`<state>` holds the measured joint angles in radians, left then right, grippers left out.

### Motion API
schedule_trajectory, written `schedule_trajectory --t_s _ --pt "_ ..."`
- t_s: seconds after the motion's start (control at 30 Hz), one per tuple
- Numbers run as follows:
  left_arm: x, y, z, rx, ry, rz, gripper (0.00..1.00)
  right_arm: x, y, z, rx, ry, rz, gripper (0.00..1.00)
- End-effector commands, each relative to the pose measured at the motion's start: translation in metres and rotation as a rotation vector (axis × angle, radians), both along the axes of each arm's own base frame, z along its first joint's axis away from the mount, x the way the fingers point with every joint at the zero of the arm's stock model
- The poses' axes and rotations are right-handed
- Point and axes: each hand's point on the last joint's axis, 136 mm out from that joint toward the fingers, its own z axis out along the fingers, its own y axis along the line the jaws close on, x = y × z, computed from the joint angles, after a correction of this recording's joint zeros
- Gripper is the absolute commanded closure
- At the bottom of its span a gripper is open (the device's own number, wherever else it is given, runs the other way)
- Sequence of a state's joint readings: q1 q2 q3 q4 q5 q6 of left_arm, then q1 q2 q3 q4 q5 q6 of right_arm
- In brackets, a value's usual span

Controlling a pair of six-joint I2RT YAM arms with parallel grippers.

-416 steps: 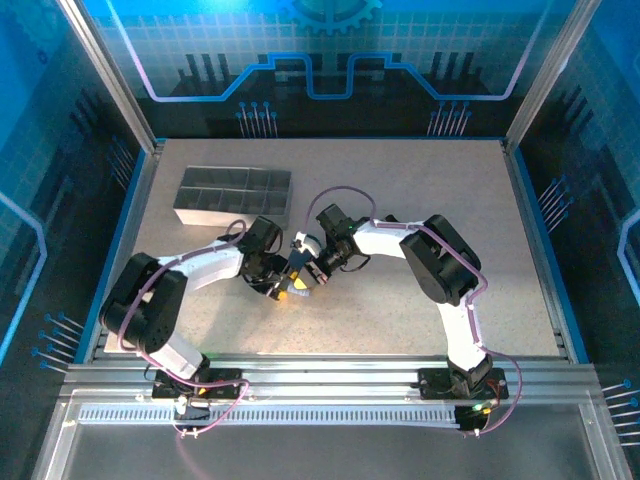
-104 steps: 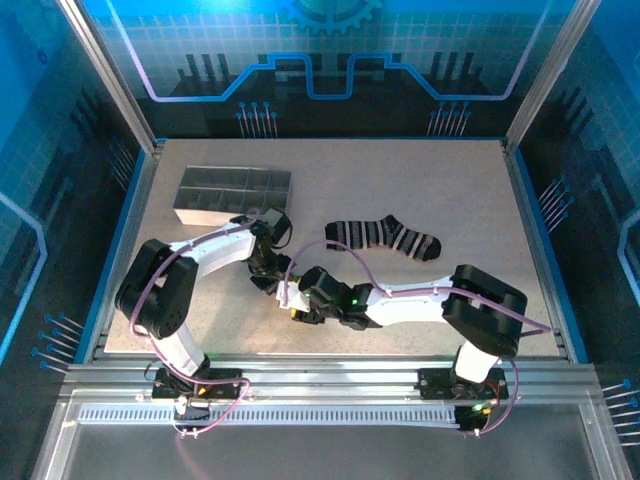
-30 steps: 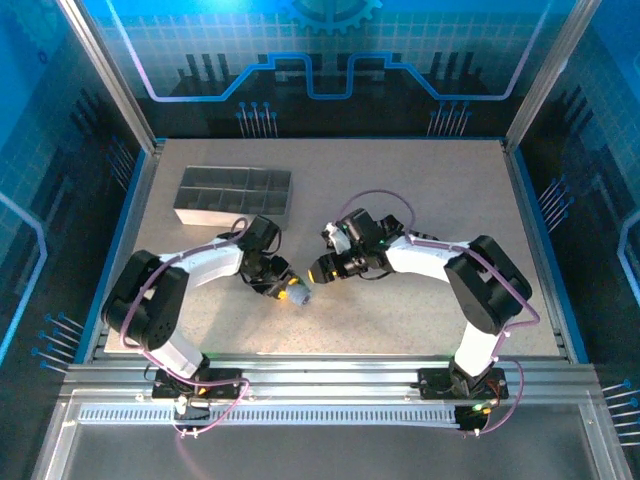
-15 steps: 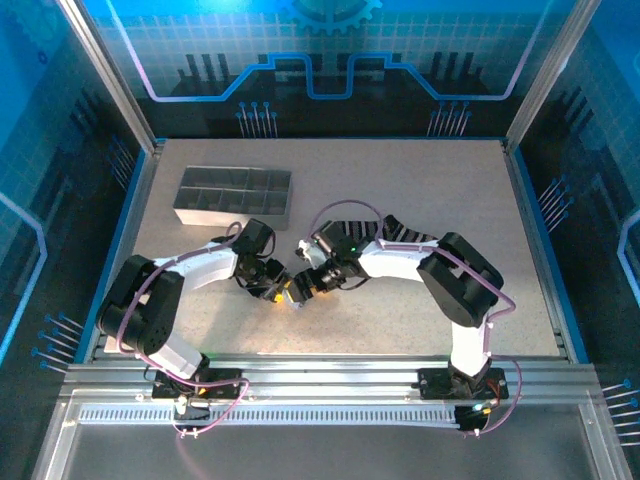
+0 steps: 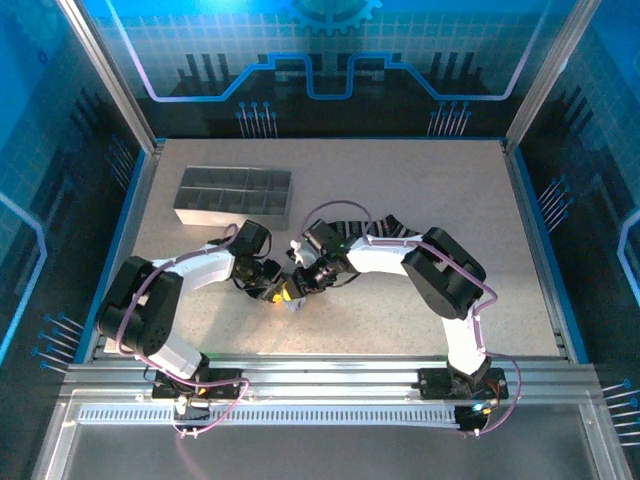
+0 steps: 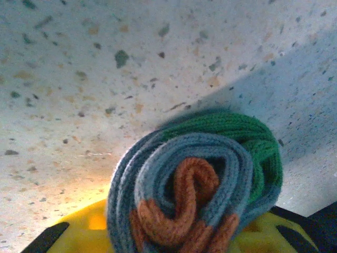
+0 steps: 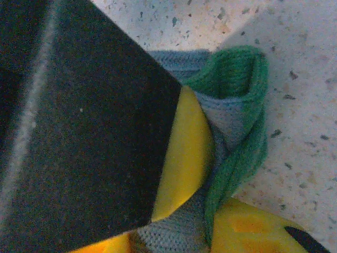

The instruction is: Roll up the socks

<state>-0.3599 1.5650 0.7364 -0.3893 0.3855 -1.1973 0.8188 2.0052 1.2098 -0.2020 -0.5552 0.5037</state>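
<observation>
The left tool (image 5: 272,290) is clenching the grey-blue sock (image 6: 195,179), which is sitting rolled into a tight spiral, orange cuff at the core and green on the outside, down at the speckled surface (image 5: 400,310). The right tool (image 5: 303,281) is facing it from the other side, its yellow fingers (image 7: 184,158) pinching the green end of the same roll. The black striped sock (image 5: 393,229) is lying under the right arm, mostly hidden. A grey tray (image 5: 230,214) is standing well apart at the back left.
</observation>
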Motion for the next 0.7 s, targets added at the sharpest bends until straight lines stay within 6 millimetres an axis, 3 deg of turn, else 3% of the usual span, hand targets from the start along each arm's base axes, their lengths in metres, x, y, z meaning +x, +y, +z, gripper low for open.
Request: schedule_trajectory --t_s 0.0,0.1,0.13,0.17,0.23,0.27,0.33,0.47,0.67 --pt "-0.041 0.032 -0.04 0.173 0.162 0.036 1.0 -0.006 0.012 -0.011 -0.003 0.007 -0.027 0.83" --pt "-0.033 0.031 -0.027 0.164 0.12 0.043 0.98 0.002 0.012 0.001 -0.005 -0.013 -0.082 1.0" --pt "-0.028 0.03 -0.02 0.159 0.1 0.049 0.89 0.005 0.011 0.004 -0.012 -0.015 -0.106 1.0" --pt "-0.023 0.031 -0.012 0.158 0.077 0.058 0.76 0.007 0.011 0.008 -0.015 -0.015 -0.123 1.0" --pt "-0.013 0.035 0.01 0.161 0.025 0.084 0.37 0.01 0.008 0.017 -0.022 -0.02 -0.159 1.0" --pt "-0.006 0.04 0.023 0.166 -0.007 0.105 0.23 0.012 0.007 0.021 -0.027 -0.019 -0.176 1.0" --pt "0.006 0.05 0.052 0.178 -0.073 0.15 0.05 0.013 0.005 0.03 -0.03 -0.012 -0.202 1.0" --pt "0.025 0.074 0.105 0.193 -0.198 0.244 0.01 0.018 0.002 0.052 -0.028 0.003 -0.252 1.0" --pt "0.031 0.092 0.151 0.223 -0.321 0.281 0.01 0.039 0.003 0.091 -0.05 0.065 -0.376 1.0"
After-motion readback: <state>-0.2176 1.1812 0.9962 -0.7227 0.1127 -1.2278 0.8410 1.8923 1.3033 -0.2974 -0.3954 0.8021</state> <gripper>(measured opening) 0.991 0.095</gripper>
